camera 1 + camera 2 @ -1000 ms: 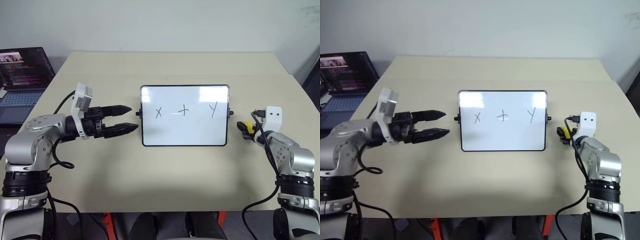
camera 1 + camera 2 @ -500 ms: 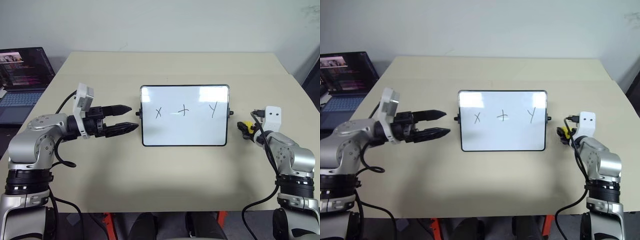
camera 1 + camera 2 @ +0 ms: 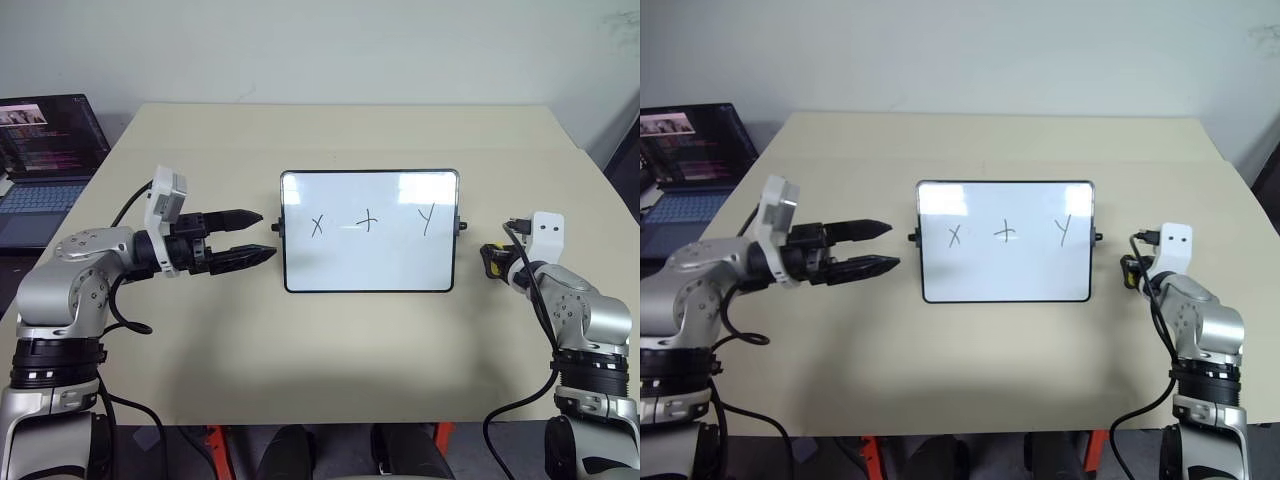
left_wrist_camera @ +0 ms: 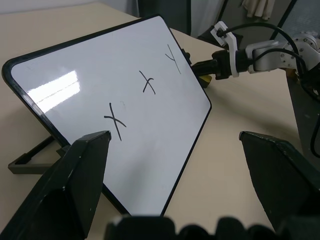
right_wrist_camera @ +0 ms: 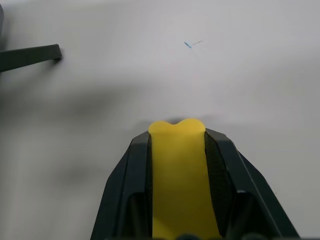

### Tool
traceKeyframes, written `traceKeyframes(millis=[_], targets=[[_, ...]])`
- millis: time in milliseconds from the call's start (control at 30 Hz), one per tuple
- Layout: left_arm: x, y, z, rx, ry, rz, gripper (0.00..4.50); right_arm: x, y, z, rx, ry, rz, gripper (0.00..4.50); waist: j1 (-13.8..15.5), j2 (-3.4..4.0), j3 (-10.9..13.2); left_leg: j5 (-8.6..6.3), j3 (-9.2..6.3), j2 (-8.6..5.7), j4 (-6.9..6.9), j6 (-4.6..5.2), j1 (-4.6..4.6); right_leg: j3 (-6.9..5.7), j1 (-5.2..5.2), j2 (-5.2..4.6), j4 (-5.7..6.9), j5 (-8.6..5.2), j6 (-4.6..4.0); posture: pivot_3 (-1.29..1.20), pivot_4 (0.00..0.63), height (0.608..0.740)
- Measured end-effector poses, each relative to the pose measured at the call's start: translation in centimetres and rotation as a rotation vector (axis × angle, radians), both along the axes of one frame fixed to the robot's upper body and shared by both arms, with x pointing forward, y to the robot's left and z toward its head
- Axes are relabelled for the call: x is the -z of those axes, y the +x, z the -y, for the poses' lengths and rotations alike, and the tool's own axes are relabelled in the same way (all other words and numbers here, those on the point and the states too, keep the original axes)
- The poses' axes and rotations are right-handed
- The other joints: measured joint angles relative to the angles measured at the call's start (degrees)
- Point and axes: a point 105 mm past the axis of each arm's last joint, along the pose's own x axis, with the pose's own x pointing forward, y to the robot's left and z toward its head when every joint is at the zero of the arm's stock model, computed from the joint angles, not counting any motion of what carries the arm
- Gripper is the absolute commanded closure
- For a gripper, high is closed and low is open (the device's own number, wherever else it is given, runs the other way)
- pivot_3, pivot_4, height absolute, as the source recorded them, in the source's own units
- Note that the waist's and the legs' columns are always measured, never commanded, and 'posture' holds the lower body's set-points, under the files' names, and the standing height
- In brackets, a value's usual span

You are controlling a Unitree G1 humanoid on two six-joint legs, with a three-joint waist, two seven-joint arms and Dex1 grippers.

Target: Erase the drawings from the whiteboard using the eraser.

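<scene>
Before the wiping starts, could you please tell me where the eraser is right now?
The eraser is pinched between the right gripper fingers, on the robot's right, just past the whiteboard right edge, low over the table.

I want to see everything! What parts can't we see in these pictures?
- Eraser: right wrist view, its sides hidden by the right gripper fingers; underside unseen.
- Whiteboard: left wrist view, near edge hidden behind the left gripper fingers.
- Laptop: left eye view, cut off by the edge.

A broad, matte beige tabletop [image 3: 350,130] stands against a plain pale wall [image 3: 330,45]. An open dark laptop [image 3: 45,160] with a lit screen sits beside its left edge.
</scene>
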Motion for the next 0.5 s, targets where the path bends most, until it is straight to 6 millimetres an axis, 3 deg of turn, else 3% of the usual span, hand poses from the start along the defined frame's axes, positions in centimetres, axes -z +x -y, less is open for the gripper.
traceKeyframes(millis=[233, 500], targets=[[-0.1, 0.0, 0.0, 0.002, 0.001, 0.009, 0.0, -0.3, 0.0, 0.0, 0.001, -0.007, 0.011, 3.4, 0.0, 0.0, 0.0, 0.0, 0.0, 0.0, 0.0, 0.0, 0.0, 0.0, 0.0, 0.0, 0.0, 0.0, 0.0, 0.0, 0.15, 0.74], [0.0, 0.1, 0.0, -0.004, -0.001, 0.011, 0.0, -4.3, -0.3, 0.8, -0.003, -0.13, 0.137, 3.4, 0.0, 0.01, 0.01, 0.0, -0.01, 0.01, 0.0, 0.0, 0.0, -0.01, -0.01, 0.0, 0.0, 0.0, 0.0, 0.0, 0.15, 0.74]])
